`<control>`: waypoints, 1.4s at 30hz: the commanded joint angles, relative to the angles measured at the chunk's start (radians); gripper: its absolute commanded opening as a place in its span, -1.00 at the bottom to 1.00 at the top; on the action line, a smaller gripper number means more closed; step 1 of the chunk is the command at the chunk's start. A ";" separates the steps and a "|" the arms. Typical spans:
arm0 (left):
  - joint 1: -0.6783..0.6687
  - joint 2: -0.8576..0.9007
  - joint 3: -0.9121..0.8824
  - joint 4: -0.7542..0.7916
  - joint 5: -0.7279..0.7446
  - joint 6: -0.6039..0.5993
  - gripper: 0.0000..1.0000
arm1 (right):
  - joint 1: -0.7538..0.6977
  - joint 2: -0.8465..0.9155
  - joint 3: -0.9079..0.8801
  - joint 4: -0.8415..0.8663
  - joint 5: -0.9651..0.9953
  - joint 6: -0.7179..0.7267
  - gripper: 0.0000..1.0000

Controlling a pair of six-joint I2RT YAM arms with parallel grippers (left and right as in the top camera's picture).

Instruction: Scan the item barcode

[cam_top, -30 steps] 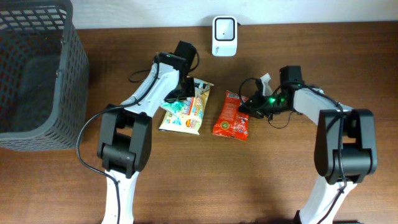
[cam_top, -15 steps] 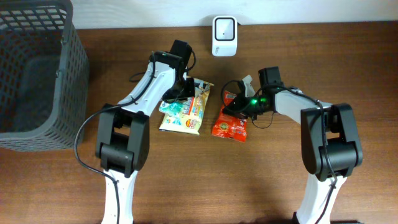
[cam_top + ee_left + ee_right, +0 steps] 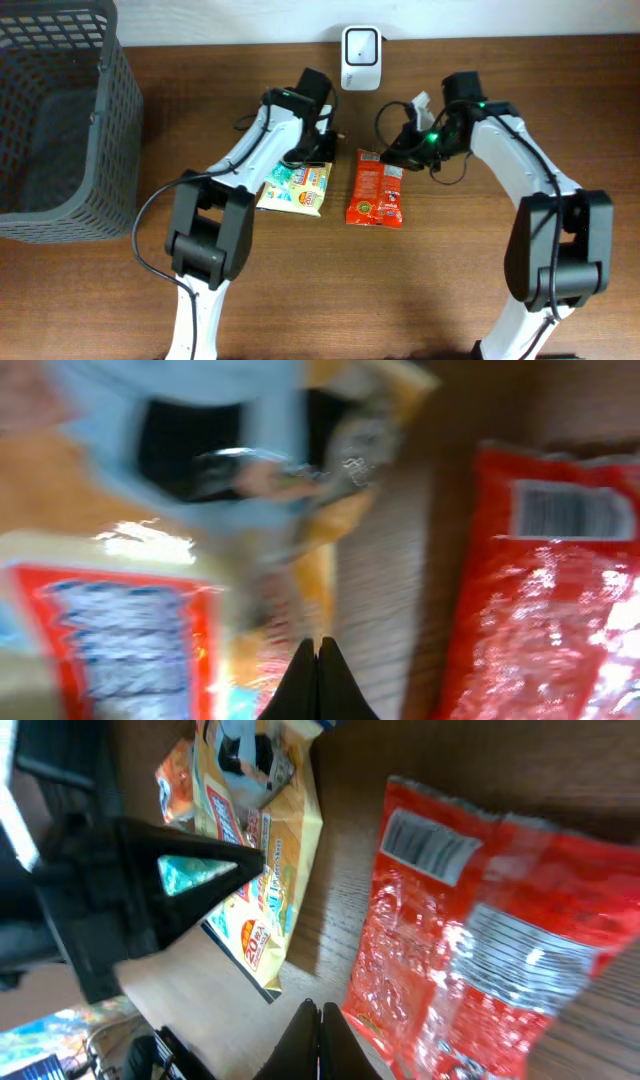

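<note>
**Overhead view.** A dark brown, wood-grain table runs up to a white wall along its far edge. A grey mesh basket stands at the table's far left. A white scanner sits at the far edge, near the middle. 2 packets lie flat in front of the scanner, side by side and apart: a yellow packet and, to its right, a red packet. The left gripper is over the far end of the yellow packet. The right gripper is at the far end of the red packet. Whether either gripper touches its packet cannot be told from here.

**Left wrist view (blurred).** The left gripper is clenched, its tips pressed together with nothing between them, above a strip of bare wood. The yellow packet fills the left side and the red packet the right. The red packet's barcode faces up.

**Right wrist view.** The right gripper is likewise clenched and empty, over bare table between the 2 packets. The yellow packet lies to the left. The red packet lies to the right, with its barcode face up near one end.
</note>
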 commanded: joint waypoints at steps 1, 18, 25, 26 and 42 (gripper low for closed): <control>-0.031 0.066 0.020 0.025 0.014 0.020 -1.00 | -0.025 -0.011 0.006 -0.051 0.051 -0.015 -0.92; 0.014 0.079 0.082 -0.086 -0.473 -0.078 -1.00 | -0.008 -0.009 -0.007 -0.090 0.135 -0.081 -0.92; 0.014 0.055 0.226 -0.259 -0.333 -0.078 -1.00 | 0.019 -0.007 -0.068 -0.068 0.333 0.061 -0.92; 0.014 0.055 0.229 -0.278 -0.326 -0.078 -0.81 | 0.014 -0.007 -0.068 -0.080 0.401 0.084 -0.92; 0.015 0.055 0.229 -0.349 -0.323 -0.078 0.98 | 0.152 0.038 -0.139 0.046 0.447 0.272 -0.92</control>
